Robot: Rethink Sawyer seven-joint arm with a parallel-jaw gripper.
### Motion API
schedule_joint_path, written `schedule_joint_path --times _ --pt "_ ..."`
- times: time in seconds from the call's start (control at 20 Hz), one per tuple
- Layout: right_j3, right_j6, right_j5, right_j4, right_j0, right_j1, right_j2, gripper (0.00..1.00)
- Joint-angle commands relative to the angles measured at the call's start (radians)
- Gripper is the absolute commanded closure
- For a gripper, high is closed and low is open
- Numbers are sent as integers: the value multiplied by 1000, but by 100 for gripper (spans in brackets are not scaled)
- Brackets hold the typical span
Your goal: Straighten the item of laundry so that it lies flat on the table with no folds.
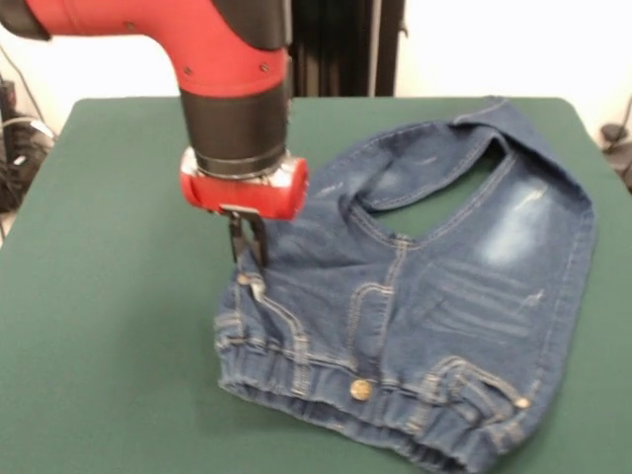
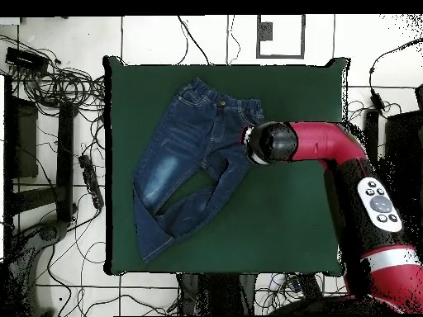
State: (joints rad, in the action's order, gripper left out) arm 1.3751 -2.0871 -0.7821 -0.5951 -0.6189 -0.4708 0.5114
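The green table fills most of the overhead view, and the small blue denim jeans lie on its half toward nine o'clock, waistband toward twelve and leg ends toward seven. The two legs cross near the knees, so one lies over the other with a patch of green showing in the gap below the crotch. In the front view the gathered waistband sits at about six o'clock with its brass button at the middle. My red arm reaches in from three o'clock in the overhead view. My gripper points straight down at the jeans' side seam, just above the waistband corner; its dark fingers look close together, but I cannot tell whether they pinch any denim.
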Motion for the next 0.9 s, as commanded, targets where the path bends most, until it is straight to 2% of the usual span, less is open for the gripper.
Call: schedule_joint_path --times 0.05,0.9 --pt "8 412 -145 11 -8 -29 100 100" --pt "-35 453 -181 11 -28 -1 130 100"
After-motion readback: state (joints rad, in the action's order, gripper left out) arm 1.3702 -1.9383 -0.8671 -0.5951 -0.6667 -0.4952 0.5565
